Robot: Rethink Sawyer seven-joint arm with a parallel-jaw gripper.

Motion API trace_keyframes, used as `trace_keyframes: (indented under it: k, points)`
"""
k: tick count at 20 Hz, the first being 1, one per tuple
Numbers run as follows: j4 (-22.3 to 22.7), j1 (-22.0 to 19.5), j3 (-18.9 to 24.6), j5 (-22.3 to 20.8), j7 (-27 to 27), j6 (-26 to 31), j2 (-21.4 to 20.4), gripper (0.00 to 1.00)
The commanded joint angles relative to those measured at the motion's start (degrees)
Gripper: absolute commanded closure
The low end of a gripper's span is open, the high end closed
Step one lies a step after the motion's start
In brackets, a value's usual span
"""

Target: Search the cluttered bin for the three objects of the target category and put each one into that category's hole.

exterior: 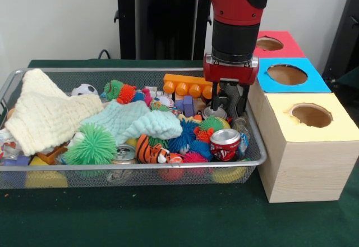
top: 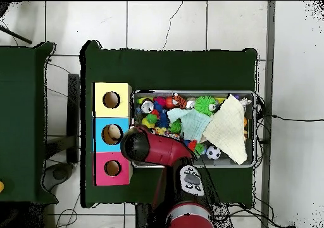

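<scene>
Green cloth covers the counter [exterior: 168, 224]. At the bin's [exterior: 255, 160] right end, the jaws [exterior: 230, 108] stand parted, the left one over a silver can [exterior: 215, 112]; the holes box [exterior: 314, 146] waits just right.

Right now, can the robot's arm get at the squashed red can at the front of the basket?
Probably yes. The red can lies on top of the pile with nothing over it, and the gripper hangs just behind it inside the wire basket.
</scene>
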Motion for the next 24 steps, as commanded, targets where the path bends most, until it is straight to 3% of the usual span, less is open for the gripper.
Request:
trace_keyframes:
  k: [1,15,24]
  points:
    - [-2.69,-1.64,1.91,-3.32,3.62,3.61,1.41,0.0]
    - [-8.23,-1.17,2.87,-3.7,5.34,-1.18,8.14,0.0]
    - [-8.75,-3.59,7.42,-2.54,7.46,-5.84,11.69,0.0]
